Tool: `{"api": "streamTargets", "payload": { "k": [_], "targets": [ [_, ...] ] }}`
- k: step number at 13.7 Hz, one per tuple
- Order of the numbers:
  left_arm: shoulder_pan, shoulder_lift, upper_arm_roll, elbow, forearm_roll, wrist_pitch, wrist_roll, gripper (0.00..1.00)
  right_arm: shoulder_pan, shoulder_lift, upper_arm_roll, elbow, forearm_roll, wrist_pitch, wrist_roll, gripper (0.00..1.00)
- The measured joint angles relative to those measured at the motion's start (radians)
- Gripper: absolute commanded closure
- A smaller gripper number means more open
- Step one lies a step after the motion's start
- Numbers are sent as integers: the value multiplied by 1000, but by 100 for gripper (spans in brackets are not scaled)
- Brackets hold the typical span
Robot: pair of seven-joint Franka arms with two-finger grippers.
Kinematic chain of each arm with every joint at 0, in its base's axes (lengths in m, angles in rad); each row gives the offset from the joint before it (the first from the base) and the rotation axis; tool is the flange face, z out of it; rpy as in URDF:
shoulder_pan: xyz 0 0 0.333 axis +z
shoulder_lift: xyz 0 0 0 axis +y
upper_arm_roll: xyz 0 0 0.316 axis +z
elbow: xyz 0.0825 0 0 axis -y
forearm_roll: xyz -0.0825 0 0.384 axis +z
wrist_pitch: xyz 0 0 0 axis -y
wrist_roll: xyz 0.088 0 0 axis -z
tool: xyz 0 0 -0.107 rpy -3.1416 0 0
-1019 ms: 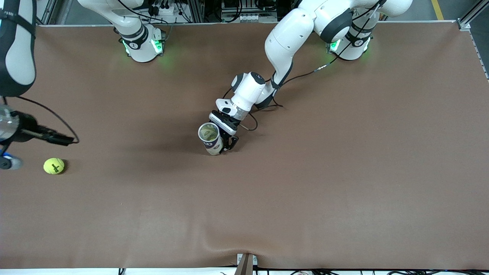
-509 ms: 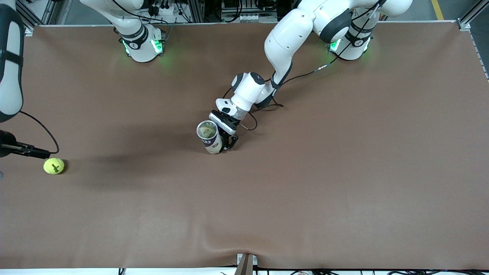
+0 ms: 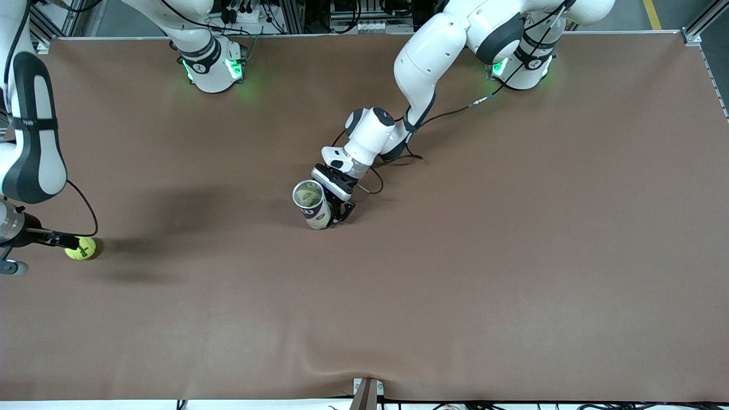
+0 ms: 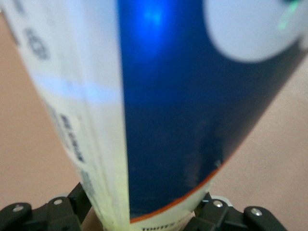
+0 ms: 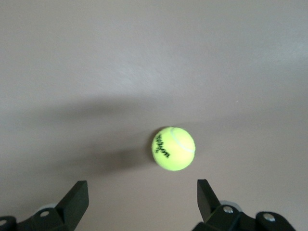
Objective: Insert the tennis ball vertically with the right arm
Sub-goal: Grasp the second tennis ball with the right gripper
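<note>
Brown table (image 3: pixel 512 256), Wilson-lettered tennis ball (image 5: pixel 173 148)

A brown mat (image 3: pixel 512 256) covers the whole table, with a slight ripple along the edge nearest the front camera. At the middle of that edge a small metal bracket (image 3: pixel 367 392) overlaps the mat. Aluminium framing and cabling (image 3: pixel 353 14) run along the top of the front view, with a yellow floor stripe (image 3: pixel 652 14) at one corner.

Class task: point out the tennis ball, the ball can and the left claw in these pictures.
tennis ball (image 5: pixel 173 148), right wrist view, middle of its felt.
ball can (image 3: pixel 308 198), front view, its open mouth.
left claw (image 3: pixel 339 214), front view, between its fingertips.
</note>
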State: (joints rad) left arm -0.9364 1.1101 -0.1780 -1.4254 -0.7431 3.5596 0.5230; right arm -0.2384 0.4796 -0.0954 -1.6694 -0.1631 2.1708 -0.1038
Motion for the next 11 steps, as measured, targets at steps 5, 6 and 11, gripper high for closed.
{"api": "streamTargets", "payload": {
  "k": [5,6,11],
  "targets": [
    [0,0,0,0,0,0,-1,15,-77,104,1,-3,0,90,-232,0],
    [0,0,0,0,0,0,-1,15,-80,122,2,-3,0,106,-263,0],
    [0,0,0,0,0,0,-4,15,-80,177,11,-3,0,172,-312,0]
  ]
}}
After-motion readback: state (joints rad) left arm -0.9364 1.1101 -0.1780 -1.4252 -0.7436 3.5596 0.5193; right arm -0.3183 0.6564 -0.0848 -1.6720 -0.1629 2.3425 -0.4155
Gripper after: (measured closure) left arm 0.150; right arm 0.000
